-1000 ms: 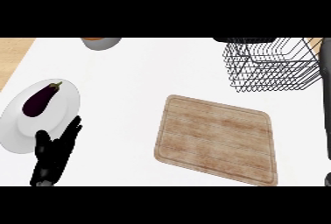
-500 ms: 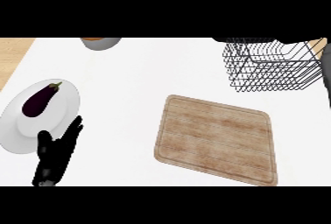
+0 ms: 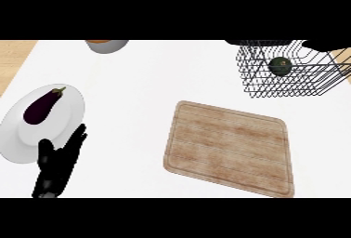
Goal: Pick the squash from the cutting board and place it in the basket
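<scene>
My left hand (image 3: 58, 162) rests at seven o'clock with fingers straight and slightly spread, overlapping the white plate (image 3: 21, 135) that holds an eggplant (image 3: 42, 106), the cutting board (image 3: 230, 148) lies bare at four o'clock, and the dark squash (image 3: 280, 65), too round-looking to judge its long axis, sits in the wire basket (image 3: 291, 86) at two o'clock, while my right hand's fingers cannot be told.

My left hand (image 3: 58, 162) shows at the lower left of the head view, resting open with its fingers (image 3: 75, 139) straight and pointing up the view, thumb set apart to the left. I can see my right hand only as a dark shape cut off at the top right edge.
</scene>
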